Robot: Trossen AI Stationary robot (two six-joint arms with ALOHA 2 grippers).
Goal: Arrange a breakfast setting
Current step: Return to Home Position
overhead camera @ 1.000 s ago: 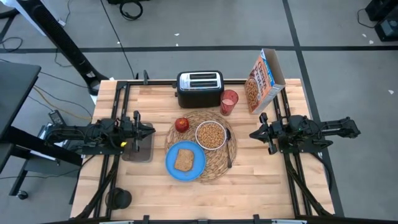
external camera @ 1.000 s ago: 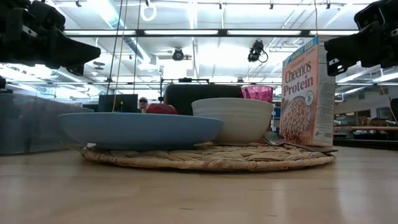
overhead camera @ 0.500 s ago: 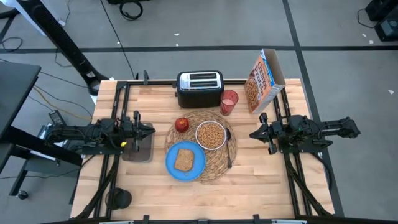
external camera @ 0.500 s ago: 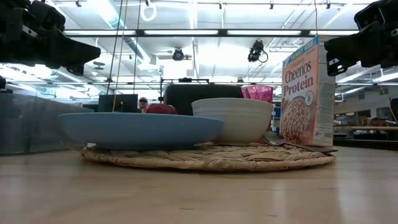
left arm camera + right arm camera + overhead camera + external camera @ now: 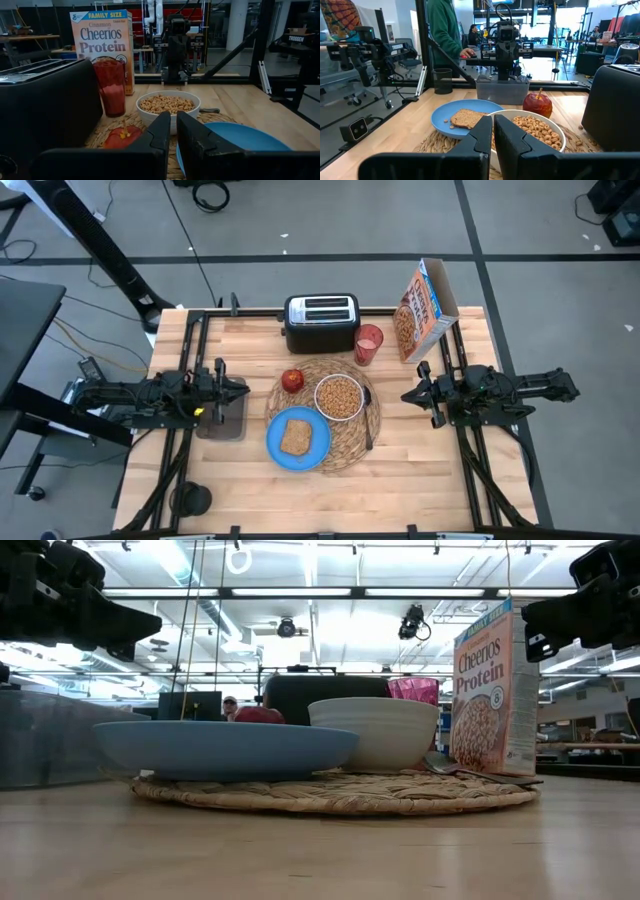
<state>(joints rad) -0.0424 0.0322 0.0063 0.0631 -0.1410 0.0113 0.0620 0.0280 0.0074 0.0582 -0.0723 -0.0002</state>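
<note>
Breakfast setting (image 5: 345, 450) sits centre of the counter (image 5: 400, 475). Left gripper (image 5: 173, 116) by the tray (image 5: 215, 425), fingers (image 5: 155, 135) closed, empty. On the placemat (image 5: 350, 442): plate (image 5: 272, 442) with toast (image 5: 295, 437), apple (image 5: 292, 380), bowl (image 5: 375, 735), spoon (image 5: 368, 425); cup (image 5: 368, 344) and Cheerios box (image 5: 420, 315) behind. Right gripper (image 5: 493, 120) off beyond the spoon, fingers (image 5: 480, 132) closed, empty. We'd retract both straight outward, staying high over the setting.

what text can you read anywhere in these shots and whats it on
"FAMILY SIZE": blue band at the top of the Cheerios box, left wrist view.
"Cinnamon Cheerios Protein": front of the same box.
"8": in a circle on that front, low view.
"TROSSEN": small white letters on a dark bar beyond the table, left wrist view.
The box's finer print and its logo are too small to read; nothing else is legible.
</note>
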